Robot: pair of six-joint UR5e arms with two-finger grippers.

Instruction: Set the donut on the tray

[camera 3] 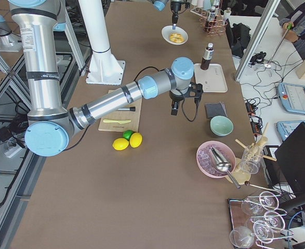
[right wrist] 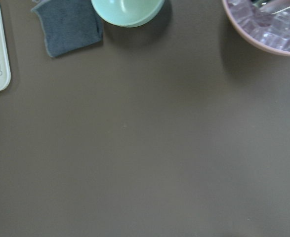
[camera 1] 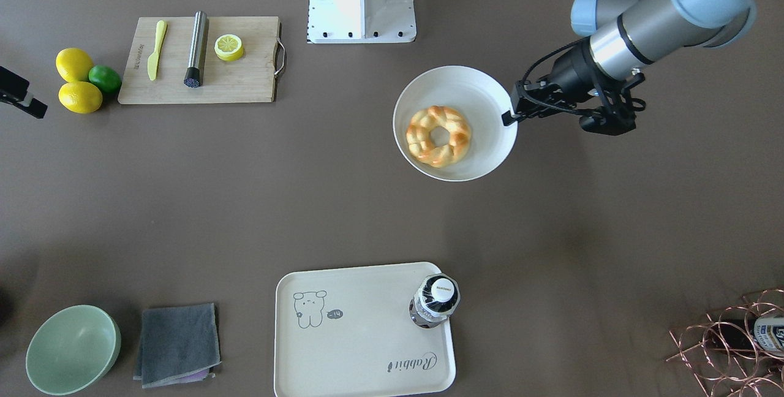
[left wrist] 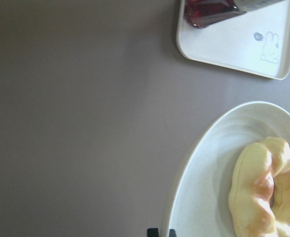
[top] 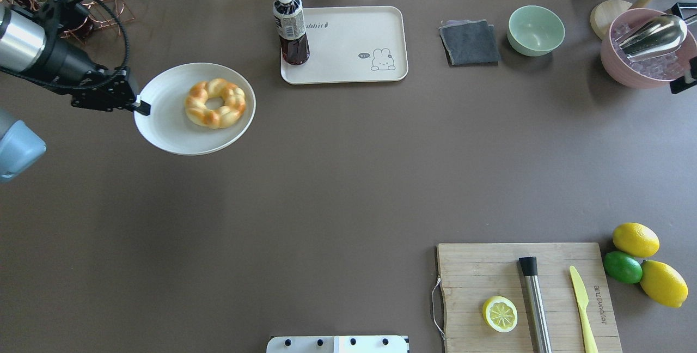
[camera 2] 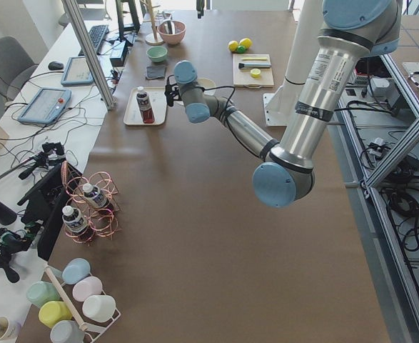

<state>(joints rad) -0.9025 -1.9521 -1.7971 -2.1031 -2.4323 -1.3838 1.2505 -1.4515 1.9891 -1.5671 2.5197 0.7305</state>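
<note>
Clock directions follow the overhead view. The brown table [top: 348,178] fills the scene. The left arm [top: 24,42] comes in at 9 o'clock. The board [top: 490,271] lies at 5 o'clock, right beside the lemons and lime. The cream tray [top: 354,31] sits at 12 o'clock, with a bottle [top: 291,26] standing upright on its 8 o'clock corner. The white plate [top: 163,124] is held up at 10 o'clock above the table, at about 8 o'clock from the tray and apart from it.

The donut [top: 234,105] lies flat on the plate, just toward 2 o'clock of its middle, not on the tray. The left gripper [top: 140,107] meets the plate's 9 o'clock rim. In the wrist view its fingertips [left wrist: 152,232] stand close together astride that rim, pinching it. The right gripper [camera 3: 174,110] hangs over the table's right half, and its fingers are spread.
</note>
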